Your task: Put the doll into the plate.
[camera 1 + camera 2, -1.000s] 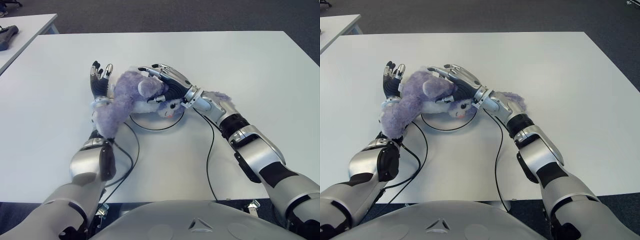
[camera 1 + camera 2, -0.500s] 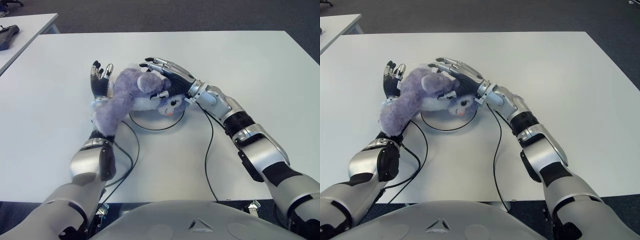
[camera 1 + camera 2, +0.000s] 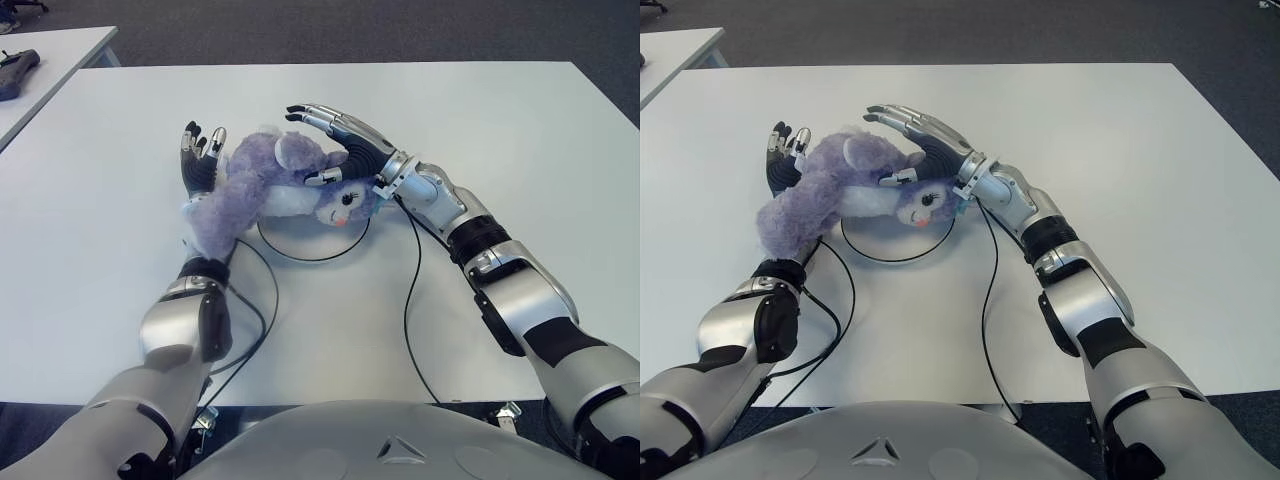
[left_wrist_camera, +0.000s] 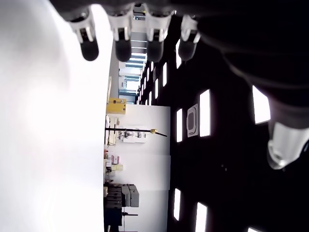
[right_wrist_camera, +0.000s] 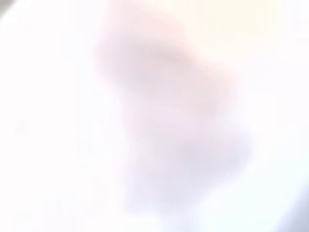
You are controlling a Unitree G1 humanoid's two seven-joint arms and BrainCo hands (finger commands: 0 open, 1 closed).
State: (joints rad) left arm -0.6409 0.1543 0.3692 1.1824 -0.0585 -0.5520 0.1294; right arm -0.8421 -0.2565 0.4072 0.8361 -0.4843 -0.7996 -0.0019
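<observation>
From the left eye view, the purple doll lies stretched across the white table, its face and head over the far rim of the white plate with the dark edge, its body trailing off toward the left hand. That hand lies level, pointing to the far side, under the doll's leg with fingers straight and spread, holding nothing; the right hand arches over the head, fingers extended and apart, not clamped on the plush. The doll looks light, soft and floppy, the sort that sags wherever it is unsupported, so I would judge the thick middle of the body the best place to take hold, or a squeeze between both palms. The right eye view shows the same, with the doll's tail end hanging outside the plate. There is plenty of bare table to the right and far side, but black cables loop close around the plate's near rim and could snag. The left wrist view shows only straight dark fingertips against the room beyond, nothing held. The right wrist view is washed out; I cannot tell anything from it.
</observation>
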